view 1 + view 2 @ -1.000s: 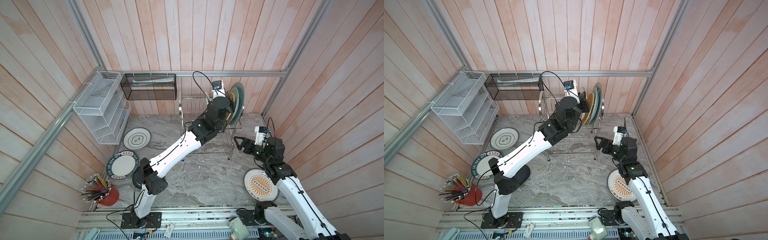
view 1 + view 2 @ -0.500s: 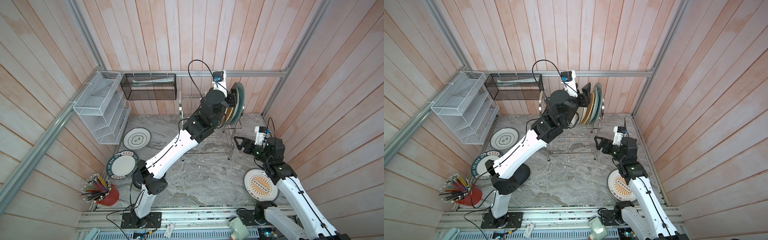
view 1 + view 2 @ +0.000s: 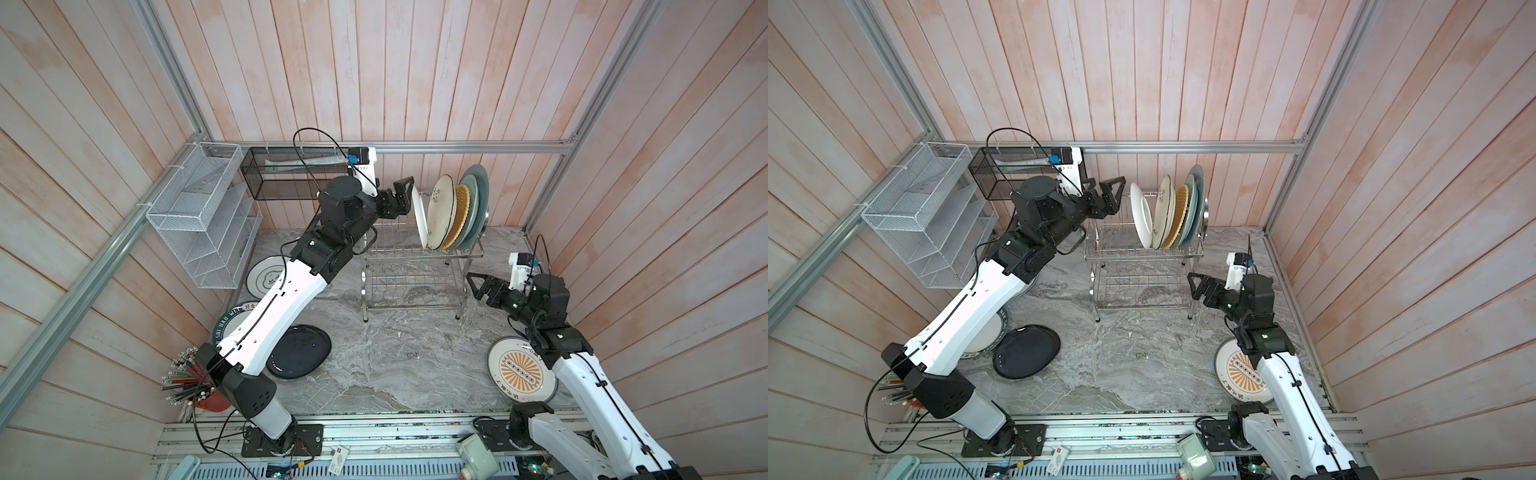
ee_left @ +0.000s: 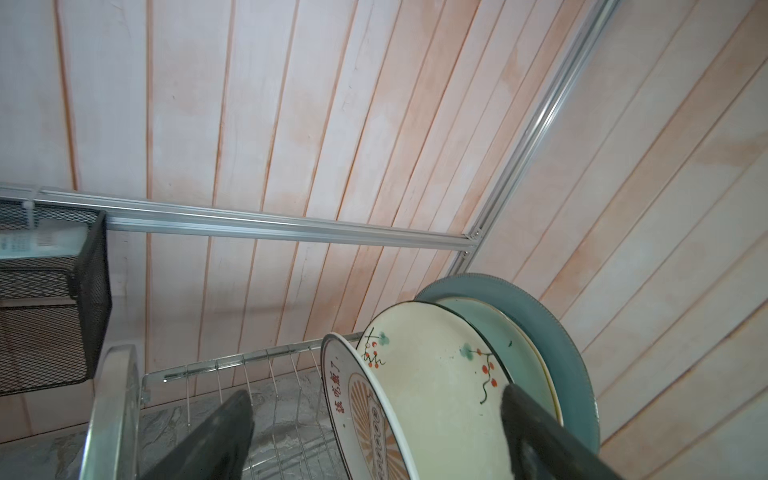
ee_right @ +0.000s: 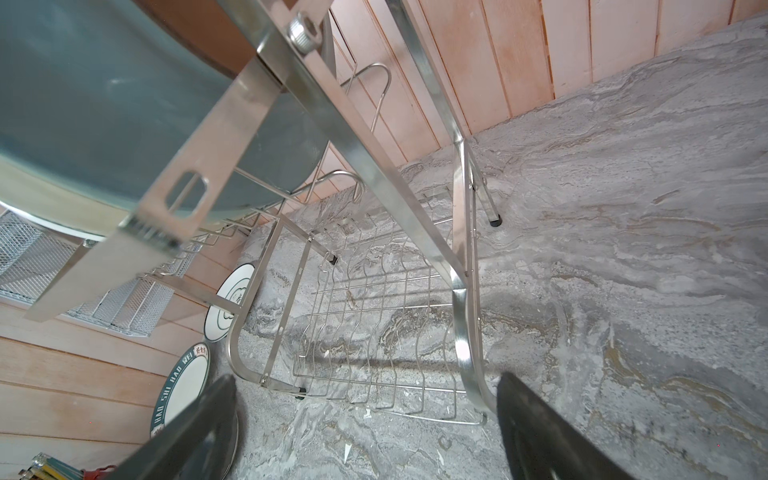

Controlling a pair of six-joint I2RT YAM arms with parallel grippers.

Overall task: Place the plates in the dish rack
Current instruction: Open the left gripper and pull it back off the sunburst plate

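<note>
The dish rack (image 3: 415,266) (image 3: 1142,270) holds several plates upright on its top tier. From the left these are an orange-sunburst white plate (image 3: 419,216) (image 4: 361,415), a cream floral one (image 3: 440,212) (image 4: 432,374), a yellow woven one (image 3: 459,216), a pale green one and a grey-blue one (image 3: 478,199). My left gripper (image 3: 401,198) (image 3: 1115,195) (image 4: 376,399) is open just left of the sunburst plate and holds nothing. My right gripper (image 3: 478,284) (image 3: 1196,286) (image 5: 365,386) is open and empty by the rack's lower right end. Flat on the table lie another sunburst plate (image 3: 521,370), a black plate (image 3: 299,351), a lettered plate (image 3: 232,320) and a green-ringed plate (image 3: 266,276).
A white mesh wall organiser (image 3: 203,216) hangs on the left wall. A black mesh basket (image 3: 291,174) hangs on the back rail, close behind my left wrist. A red cup of pencils (image 3: 191,382) stands at the front left. The left arm covers part of the lettered plate.
My left gripper opened and let go of the sunburst plate, which now stands in the rack. It then drew back to the left. The right arm has not moved.
</note>
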